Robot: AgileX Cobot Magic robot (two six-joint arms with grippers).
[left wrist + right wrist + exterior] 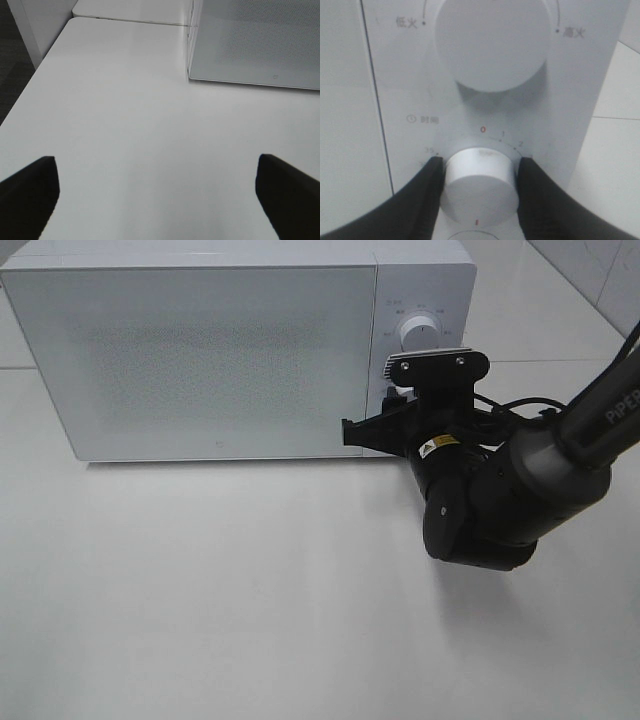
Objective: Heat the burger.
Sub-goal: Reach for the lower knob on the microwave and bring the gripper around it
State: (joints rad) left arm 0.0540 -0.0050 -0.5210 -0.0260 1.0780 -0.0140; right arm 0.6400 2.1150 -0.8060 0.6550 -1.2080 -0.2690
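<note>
My right jaws pinch the lower knob (477,182) of the white microwave (200,350), which stands toward the far side of the white counter (250,620). My left jaws hang spread above the counter near an edge bordered by dark floor (12,65). I cannot see the burger.

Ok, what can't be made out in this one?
- Burger: in no view; the microwave door is closed and opaque.
- Timer knob: exterior high, hidden behind the right gripper.
- Left gripper: left wrist, fingertips only, cut by frame edge.
</note>
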